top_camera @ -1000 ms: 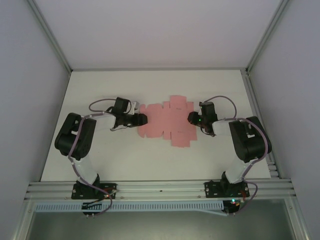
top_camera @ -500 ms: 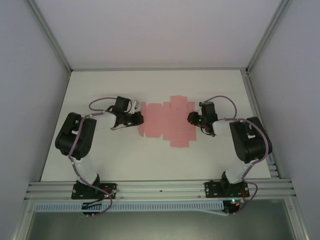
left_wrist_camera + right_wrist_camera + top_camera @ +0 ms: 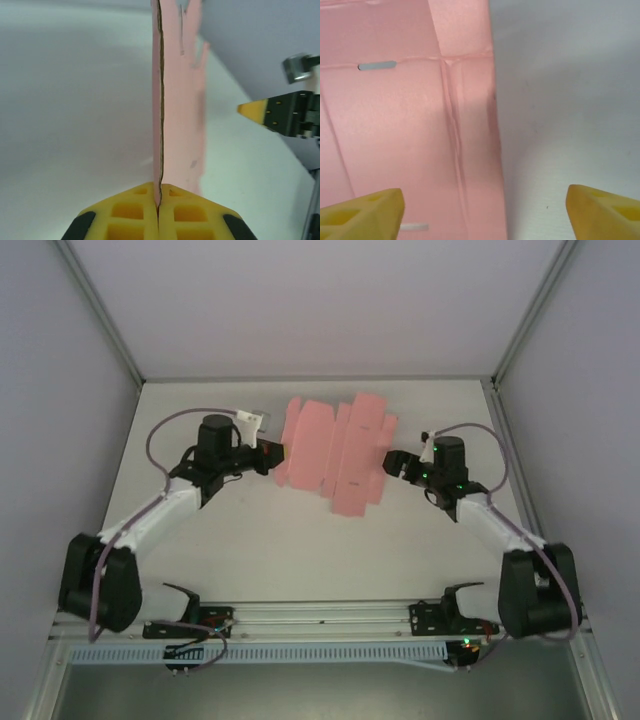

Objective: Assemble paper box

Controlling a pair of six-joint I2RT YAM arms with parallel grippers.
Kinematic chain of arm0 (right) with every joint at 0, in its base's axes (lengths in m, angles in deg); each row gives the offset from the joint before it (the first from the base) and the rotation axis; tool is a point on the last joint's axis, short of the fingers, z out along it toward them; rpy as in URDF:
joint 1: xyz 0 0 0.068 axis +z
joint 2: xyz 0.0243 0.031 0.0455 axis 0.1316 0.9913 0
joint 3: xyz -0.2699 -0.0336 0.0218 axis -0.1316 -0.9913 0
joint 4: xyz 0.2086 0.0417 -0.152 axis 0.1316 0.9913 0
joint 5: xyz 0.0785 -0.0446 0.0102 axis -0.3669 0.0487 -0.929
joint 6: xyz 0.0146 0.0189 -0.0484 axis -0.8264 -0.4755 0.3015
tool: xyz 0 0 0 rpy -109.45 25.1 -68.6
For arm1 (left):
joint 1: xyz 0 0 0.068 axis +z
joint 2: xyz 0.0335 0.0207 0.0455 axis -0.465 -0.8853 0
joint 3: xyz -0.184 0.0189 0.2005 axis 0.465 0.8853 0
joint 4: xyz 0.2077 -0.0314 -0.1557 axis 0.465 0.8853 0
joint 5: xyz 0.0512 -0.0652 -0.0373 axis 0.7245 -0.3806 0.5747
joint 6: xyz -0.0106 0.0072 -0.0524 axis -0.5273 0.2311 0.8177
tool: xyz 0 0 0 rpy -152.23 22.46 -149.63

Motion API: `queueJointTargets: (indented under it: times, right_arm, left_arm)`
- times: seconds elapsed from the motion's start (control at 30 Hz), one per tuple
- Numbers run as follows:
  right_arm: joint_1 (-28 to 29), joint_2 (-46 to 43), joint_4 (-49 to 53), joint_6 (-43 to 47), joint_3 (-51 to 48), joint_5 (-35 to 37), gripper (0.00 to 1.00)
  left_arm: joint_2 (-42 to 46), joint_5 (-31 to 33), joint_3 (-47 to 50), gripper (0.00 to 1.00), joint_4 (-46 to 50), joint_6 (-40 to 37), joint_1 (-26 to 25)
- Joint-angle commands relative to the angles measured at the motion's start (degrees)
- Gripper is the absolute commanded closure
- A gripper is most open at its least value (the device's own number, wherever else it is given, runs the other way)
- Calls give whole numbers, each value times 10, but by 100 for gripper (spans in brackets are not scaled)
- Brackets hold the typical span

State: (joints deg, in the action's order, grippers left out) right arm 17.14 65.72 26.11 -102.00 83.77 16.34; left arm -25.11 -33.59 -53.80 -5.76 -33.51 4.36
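Left gripper (image 3: 272, 452): jaws have closed on the left edge of the paper box (image 3: 335, 452), a flat pink die-cut sheet now lifted and tilted over the table (image 3: 250, 540), mid-scene toward the far side. Right gripper (image 3: 392, 464), just beside the sheet's right edge: jaws have spread apart. The sheet is thus carried on one grip alone, and folding appears not yet begun

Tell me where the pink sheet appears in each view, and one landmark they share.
Top external: sheet mid-table, between the left gripper and right gripper.
Left wrist: edge-on, running from the shut fingers at bottom centre to the top edge.
Right wrist: covers the left half, creases and slots showing.
Shared landmark: the right gripper's yellow fingers, at the sheet's right edge.
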Motion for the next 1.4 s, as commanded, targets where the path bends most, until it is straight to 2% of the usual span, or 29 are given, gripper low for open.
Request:
queueJointTargets:
  times: [0.0, 0.17, 0.43, 0.57, 0.8, 1.17, 1.27, 1.37]
  right_arm:
    - [-26, -61, -4, 32, -21, -91, 12]
    - [-65, -119, -51, 12, -32, -184, 9]
    - [-81, -91, -231, -58, -42, -318, 13]
    - [-81, -75, -274, -74, -34, -340, 16]
    - [-80, -49, -409, -149, -40, -389, 20]
    - [-80, -20, -423, -150, -23, -399, 22]
    - [-79, -12, -461, -172, -25, -412, 26]
    - [-78, -2, -511, -206, -26, -426, 38]
  left_arm:
    - [67, -43, 11, 100, -13, -44, 0]
    - [154, -81, 17, 100, -45, -20, 1]
    - [237, -100, 18, 100, -67, 18, 1]
    - [255, -111, 20, 100, -81, 38, 1]
    - [267, -134, 28, 100, -110, 66, 0]
    - [283, -149, 33, 100, -132, 83, 0]
    - [283, -149, 36, 100, -134, 86, 0]
    - [281, -146, 36, 100, -135, 87, 0]
